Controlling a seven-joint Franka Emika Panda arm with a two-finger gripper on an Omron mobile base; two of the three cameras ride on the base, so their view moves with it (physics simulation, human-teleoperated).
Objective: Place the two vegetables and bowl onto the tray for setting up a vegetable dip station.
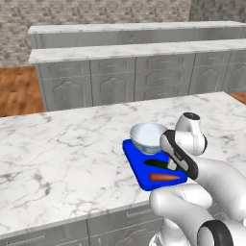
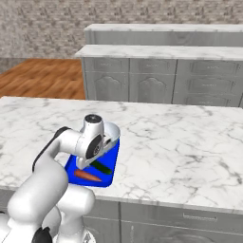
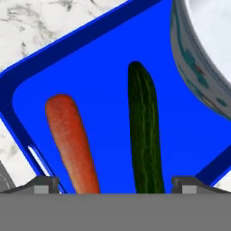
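Pincer point(image 3: 115, 184) wide open, cucumber point(image 3: 145, 131) and carrot point(image 3: 72, 142) between tips

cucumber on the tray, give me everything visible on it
The cucumber is a slim, dark green stick with faint lighter streaks and a rounded end. It lies flat on the blue tray, roughly parallel to the carrot with a gap between them, and with the bowl on its other side, apart from it. Nothing grips it; the fingers stand spread wide on either side, above both vegetables.
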